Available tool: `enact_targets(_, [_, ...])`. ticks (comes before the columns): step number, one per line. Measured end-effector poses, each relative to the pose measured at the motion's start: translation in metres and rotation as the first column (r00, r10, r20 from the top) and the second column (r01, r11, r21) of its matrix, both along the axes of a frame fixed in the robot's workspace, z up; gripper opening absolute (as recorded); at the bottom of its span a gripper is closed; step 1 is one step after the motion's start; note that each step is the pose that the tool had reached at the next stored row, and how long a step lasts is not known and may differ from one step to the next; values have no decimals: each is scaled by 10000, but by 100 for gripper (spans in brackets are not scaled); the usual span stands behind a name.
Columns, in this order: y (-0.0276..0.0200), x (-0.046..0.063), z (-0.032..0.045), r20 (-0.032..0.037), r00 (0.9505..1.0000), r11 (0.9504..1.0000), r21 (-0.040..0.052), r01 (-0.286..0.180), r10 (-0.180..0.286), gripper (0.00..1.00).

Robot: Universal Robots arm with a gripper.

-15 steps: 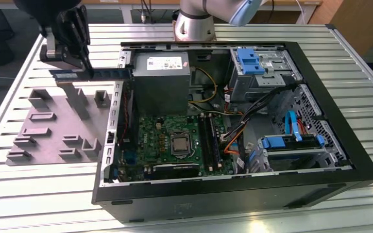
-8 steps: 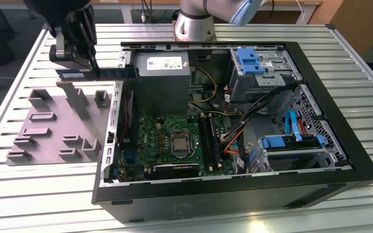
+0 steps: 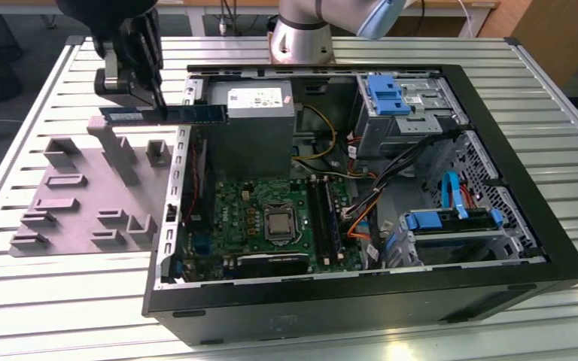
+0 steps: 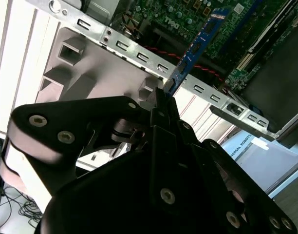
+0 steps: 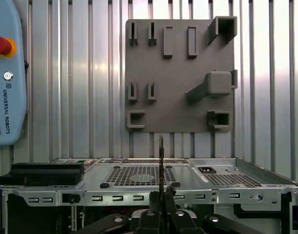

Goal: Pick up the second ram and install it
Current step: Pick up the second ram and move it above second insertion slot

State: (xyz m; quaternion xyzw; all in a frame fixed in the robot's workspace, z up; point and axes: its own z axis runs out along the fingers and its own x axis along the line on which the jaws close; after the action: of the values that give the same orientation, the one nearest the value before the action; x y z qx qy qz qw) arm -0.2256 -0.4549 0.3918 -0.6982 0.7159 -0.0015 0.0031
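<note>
Gripper (image 3: 154, 104) is clamped shut on the ram (image 3: 193, 113), fingers pinching it slightly off its middle. The stick is level in the air over the case (image 3: 369, 297) wall on the exterior view's left, between the tray (image 3: 78, 162) and the PSU (image 3: 254, 113). In the second wrist view the ram (image 4: 200, 41) juts out from the fingertips (image 4: 164, 95) toward the motherboard, and in the first wrist view it is edge-on and straight. My read is that the step in hand is carry-to-slot. The stick needs to stay level with its long edge parallel to the slots (image 3: 324, 218), stay clear of the wall lip and the cables (image 3: 364, 210), and meet the slot squarely so the load spreads along its length. The off-centre grip could tilt it under push. I can't tell whether a slot is already filled, or how the latches stand. The tray has upright pegs and pockets, and I see no part in them. The case holds the motherboard (image 3: 238, 203), the PSU, cable bundles and drive cages (image 3: 450, 226) with blue clips.
</note>
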Motion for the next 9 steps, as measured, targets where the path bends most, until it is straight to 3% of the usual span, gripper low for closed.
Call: enact_targets(9, [0, 137, 0, 0, 10000, 10000, 0, 0, 0, 14])
